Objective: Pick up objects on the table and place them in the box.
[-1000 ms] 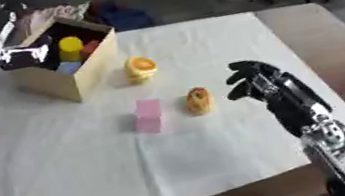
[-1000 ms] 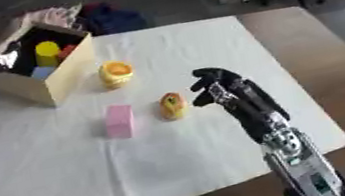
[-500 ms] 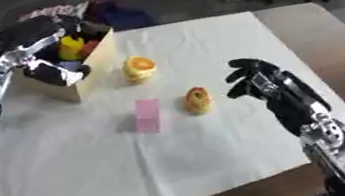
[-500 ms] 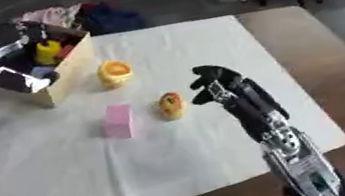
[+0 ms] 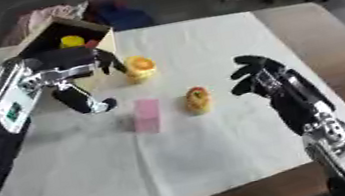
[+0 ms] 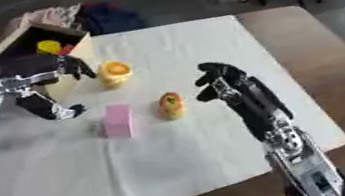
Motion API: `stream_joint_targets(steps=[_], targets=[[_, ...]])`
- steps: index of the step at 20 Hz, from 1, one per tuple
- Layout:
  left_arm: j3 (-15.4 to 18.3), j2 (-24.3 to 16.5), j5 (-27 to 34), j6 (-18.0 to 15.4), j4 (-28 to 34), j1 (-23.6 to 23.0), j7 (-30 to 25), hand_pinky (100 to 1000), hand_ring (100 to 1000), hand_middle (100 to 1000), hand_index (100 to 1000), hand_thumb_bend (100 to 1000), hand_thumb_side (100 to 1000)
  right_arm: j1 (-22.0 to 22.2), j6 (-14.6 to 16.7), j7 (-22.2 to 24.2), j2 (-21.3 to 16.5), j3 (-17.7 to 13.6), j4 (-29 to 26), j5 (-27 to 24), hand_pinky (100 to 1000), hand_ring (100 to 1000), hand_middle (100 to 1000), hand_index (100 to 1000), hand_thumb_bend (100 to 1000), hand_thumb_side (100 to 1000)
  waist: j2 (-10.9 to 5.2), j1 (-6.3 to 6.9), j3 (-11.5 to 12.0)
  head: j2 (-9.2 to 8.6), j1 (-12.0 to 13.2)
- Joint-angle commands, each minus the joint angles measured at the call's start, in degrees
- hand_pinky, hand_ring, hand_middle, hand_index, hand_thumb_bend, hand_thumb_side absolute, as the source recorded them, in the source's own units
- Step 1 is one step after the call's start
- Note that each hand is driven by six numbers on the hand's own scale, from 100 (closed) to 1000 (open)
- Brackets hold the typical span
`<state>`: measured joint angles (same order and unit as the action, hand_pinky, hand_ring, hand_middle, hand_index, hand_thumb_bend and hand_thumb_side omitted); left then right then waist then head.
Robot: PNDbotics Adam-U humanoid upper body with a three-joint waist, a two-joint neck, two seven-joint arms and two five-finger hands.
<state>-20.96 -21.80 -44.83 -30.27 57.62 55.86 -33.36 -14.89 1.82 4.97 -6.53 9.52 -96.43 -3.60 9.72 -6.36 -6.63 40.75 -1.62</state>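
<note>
1. Standing at the cloth's (image 5: 221,152) far left corner, the box (image 5: 68,39) holds yellow and red items.
2. Left hand (image 5: 75,79) – fingers spread, empty – hangs between box and pink block (image 5: 147,116).
3. Right hand (image 5: 257,75) – open, empty – sits beside the yellow-orange piece (image 5: 198,100); the orange-topped cup (image 5: 140,68) stands near the box.

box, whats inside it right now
In the box a yellow object shows, with something red beside it. The box walls and the left hand hide the rest.

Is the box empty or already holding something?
Holding something: the open box shows a yellow item and something red inside.
</note>
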Motion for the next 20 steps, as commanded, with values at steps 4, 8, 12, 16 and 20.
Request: stream_joint_targets(steps=[4,8,12,16,20], targets=[[0.02,1.14,1.6,-3.59,-0.74,0.54,-3.49,829,751,806,897,245,541,-0.45,-0.07,-1.75,-0.22,-1.23,-0.78,-0.23,677,583,627,819,100,711,-0.17,0.16,-0.24,0.1,0.11],[-0.34,2.06,2.16,-4.17,-0.93,0.23,-4.33,831,753,807,897,253,561,-0.47,-0.05,-3.93,-0.1,-2.66,-1.13,-0.09,677,582,625,814,100,706,-0.24,0.11,-0.41,0.22,0.27],[-0.79,2.76,1.08,-4.65,-0.76,-0.17,-4.51,834,760,815,904,282,543,-0.33,-0.08,-5.58,-0.27,-3.71,-1.39,0.03,676,579,622,811,100,706,-0.27,0.06,-0.57,0.27,0.46],[-1.29,3.62,-1.19,-5.29,-1.12,-0.76,-3.76,837,765,822,914,314,537,-0.35,-0.09,-5.7,-0.06,-3.68,-1.45,-0.04,676,577,620,809,100,708,-0.18,0.09,-0.66,0.29,0.45],[-1.47,4.13,-3.14,-6.2,-1.66,-1.07,-3.12,837,764,820,913,332,558,-0.36,-0.09,-5.62,0.02,-3.67,-1.44,-0.05,676,576,619,809,100,708,-0.13,0.1,-0.69,0.3,0.47]])
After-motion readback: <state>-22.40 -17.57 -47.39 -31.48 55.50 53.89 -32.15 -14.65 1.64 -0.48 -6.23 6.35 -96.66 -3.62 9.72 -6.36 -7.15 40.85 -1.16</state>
